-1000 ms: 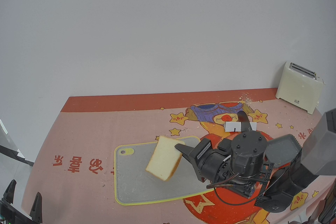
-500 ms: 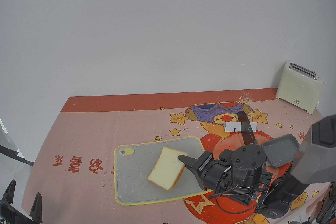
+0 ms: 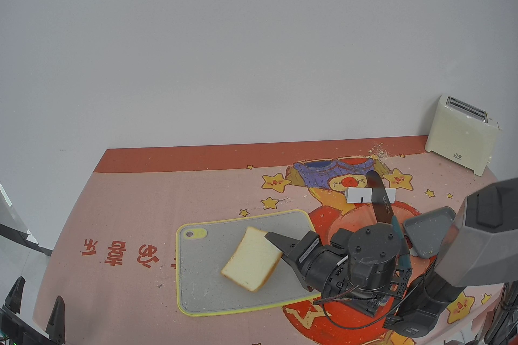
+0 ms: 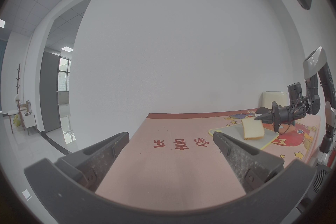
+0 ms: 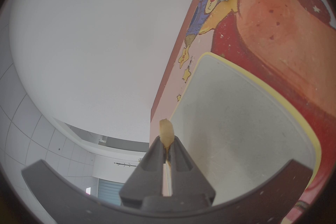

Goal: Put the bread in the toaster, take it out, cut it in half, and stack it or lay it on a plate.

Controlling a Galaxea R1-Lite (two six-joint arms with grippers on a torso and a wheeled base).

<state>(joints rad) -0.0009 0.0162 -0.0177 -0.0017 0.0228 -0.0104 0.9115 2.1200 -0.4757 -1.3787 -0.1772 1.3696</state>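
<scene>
The pale square slice of bread (image 3: 251, 266) hangs tilted over the grey plastic cutting board with a yellow rim (image 3: 204, 284), which lies near the front edge of the tabletop, about midway along it. The right end effector (image 3: 271, 239) pinches the slice by one edge, jaws narrow around the crust. The slice's lower edge is at or just above the board, and I cannot tell whether it touches. The left end effector (image 4: 170, 135) sits off the tabletop's left edge, jaws wide and holding nothing. The cream two-slot toaster (image 3: 461, 134) stands at the far right corner. A dark-bladed knife (image 3: 381, 196) in a white holder lies nearer the middle, and a grey plate (image 3: 429, 230) is toward the right edge. This looks like the step of laying the bread down for cutting. Next the slice wants settling flat, then a release and clean withdrawal — before anything goes for the knife.
</scene>
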